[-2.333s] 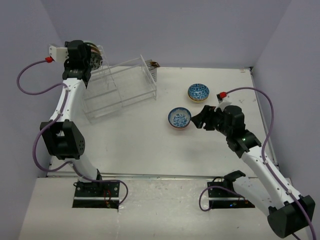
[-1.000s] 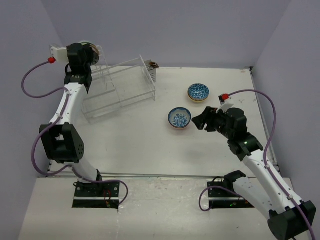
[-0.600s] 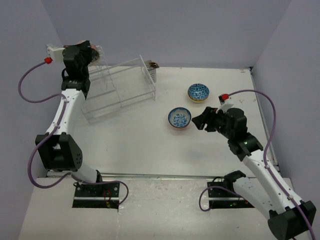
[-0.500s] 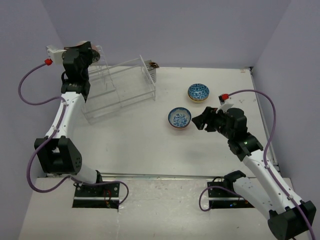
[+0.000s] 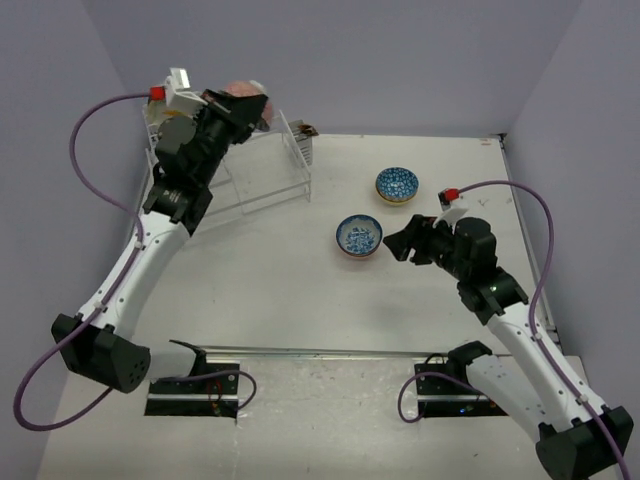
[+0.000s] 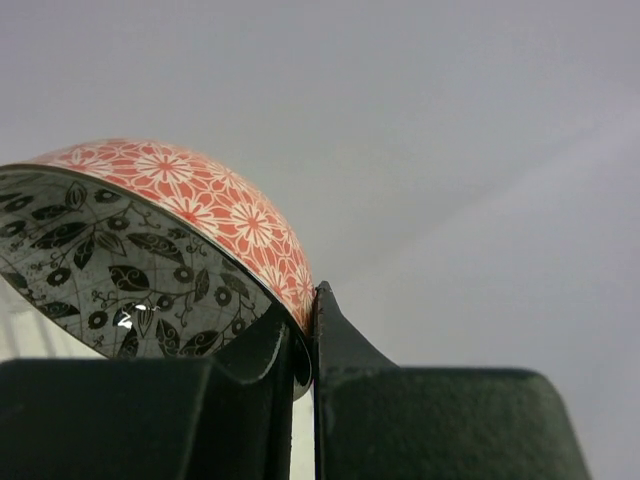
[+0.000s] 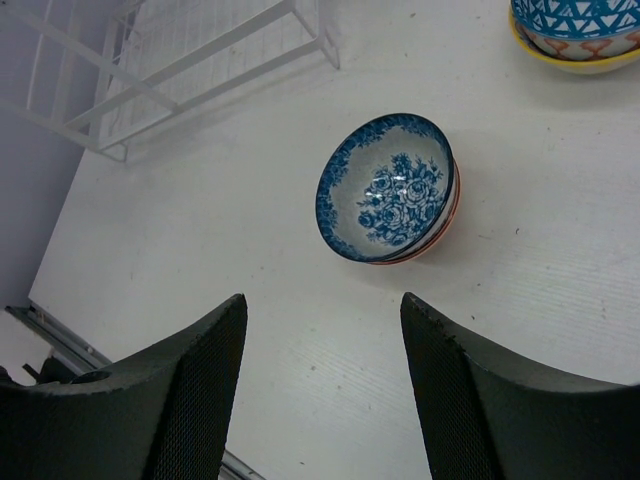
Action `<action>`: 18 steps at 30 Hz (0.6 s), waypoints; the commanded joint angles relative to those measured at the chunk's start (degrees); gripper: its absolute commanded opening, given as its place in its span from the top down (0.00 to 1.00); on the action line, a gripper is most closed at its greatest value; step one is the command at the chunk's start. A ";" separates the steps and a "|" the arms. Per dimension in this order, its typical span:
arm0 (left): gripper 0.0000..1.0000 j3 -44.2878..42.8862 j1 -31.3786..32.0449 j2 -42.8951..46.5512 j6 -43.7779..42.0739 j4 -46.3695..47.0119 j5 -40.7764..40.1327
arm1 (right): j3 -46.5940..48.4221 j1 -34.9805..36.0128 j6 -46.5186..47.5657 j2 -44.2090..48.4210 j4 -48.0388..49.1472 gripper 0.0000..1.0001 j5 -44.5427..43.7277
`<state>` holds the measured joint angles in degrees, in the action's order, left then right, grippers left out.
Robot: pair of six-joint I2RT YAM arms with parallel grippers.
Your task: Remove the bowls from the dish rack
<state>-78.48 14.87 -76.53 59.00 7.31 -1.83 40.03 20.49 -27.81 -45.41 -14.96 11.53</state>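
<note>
Lilac walls [image 5: 400, 60] stand close around a white table [image 5: 280, 290]. Near the far left corner the orange-red bowl [image 5: 246, 91] hangs in the air, held by the left tool [image 5: 243, 104] above the far side of the clear rack [image 5: 272, 160]. The left wrist view shows that tool's two dark fingers [image 6: 350, 350] pinched shut on the bowl's rim, one inside and one outside. The bowl is tipped on edge, with its red flower-patterned outside turned up and its pale inside with black leaves facing the camera. Only bare wall lies behind it. The rack stands on the far left part of the table, and its right end stops short of the middle. To its right two stacks of bowls rest upright on the table, apart from each other. The blue flowered bowl [image 5: 359, 236] is nearer the middle, with an orange-red edge showing under its rim, and the blue patterned bowl [image 5: 397, 185] is farther back. Both are well away from the table's right edge. The right tool [image 5: 400, 243] sits just to the right of the flowered bowl, its fingers [image 7: 190, 400] spread open with nothing between them. From its wrist the bowl lies ahead of the gap, untouched. A wide bare stretch of table runs from the rack and the bowls down to the near edge, where a metal strip [image 5: 300, 352] borders it.
</note>
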 commanded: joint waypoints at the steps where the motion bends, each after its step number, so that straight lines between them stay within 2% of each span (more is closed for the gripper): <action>1: 1.00 -1.95 7.61 5.07 -14.95 -0.19 9.54 | 0.40 -0.36 0.04 2.25 2.48 0.36 0.86; 5: 1.00 2.79 17.79 7.62 -25.48 -3.35 14.83 | 4.69 -0.36 -2.06 5.58 -3.55 0.36 -0.62; 9: 1.00 8.86 27.03 11.40 -35.25 -7.22 12.30 | 11.54 -0.36 -5.32 10.33 -11.92 0.37 -8.26; 10: 1.00 10.96 28.62 12.01 -36.93 -10.79 11.50 | 12.69 -0.36 -5.50 10.95 -13.50 0.37 -9.32; 13: 1.00 15.87 35.65 13.16 -42.82 -15.03 6.51 | 17.96 -0.28 -4.36 9.38 -19.12 0.36 -8.29; 14: 1.00 17.47 39.40 13.34 -45.18 -15.57 4.92 | 19.19 -0.28 -2.61 7.98 -22.19 0.36 -4.62; 18: 1.00 21.34 51.89 10.45 -50.64 -21.97 -7.28 | 23.77 0.60 1.35 -1.58 -28.18 0.31 1.64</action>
<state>-58.39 59.94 -65.43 17.72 -10.55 0.69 62.57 20.36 -29.74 -39.90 -33.98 7.88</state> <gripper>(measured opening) 0.043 0.679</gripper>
